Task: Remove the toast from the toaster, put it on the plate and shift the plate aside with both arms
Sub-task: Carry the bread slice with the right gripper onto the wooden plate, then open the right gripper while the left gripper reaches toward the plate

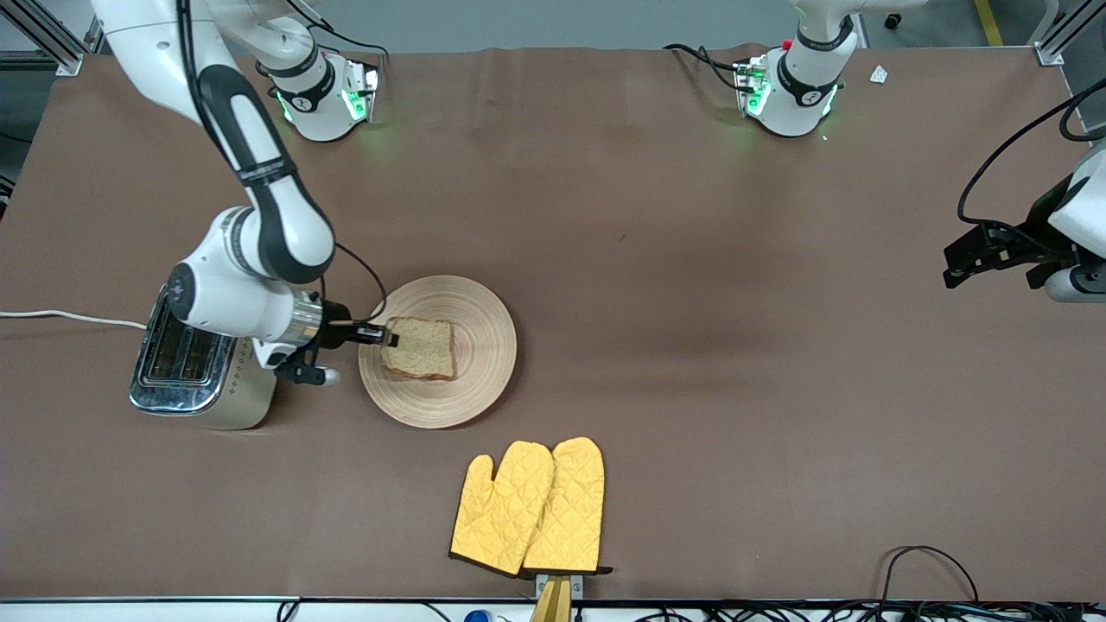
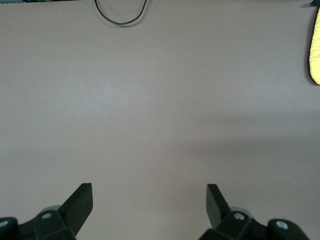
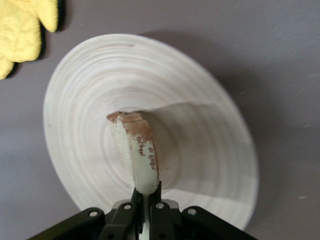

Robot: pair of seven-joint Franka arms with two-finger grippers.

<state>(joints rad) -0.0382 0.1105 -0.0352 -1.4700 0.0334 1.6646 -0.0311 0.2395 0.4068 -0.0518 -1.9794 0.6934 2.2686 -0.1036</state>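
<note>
Brown mat (image 1: 657, 259) covers the whole table, a bit creased along the base end. Grey floor past that edge, aluminium frame posts (image 1: 1050, 39) at the corners. Cables (image 1: 924, 561) trail along the camera-side edge. Even overhead light, soft shadows.

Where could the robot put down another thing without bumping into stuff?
Bare table stretches from the plate and oven mitts to the waiting, open left gripper. It's crowded where the right gripper holds the toast over the plate beside the toaster.
</note>
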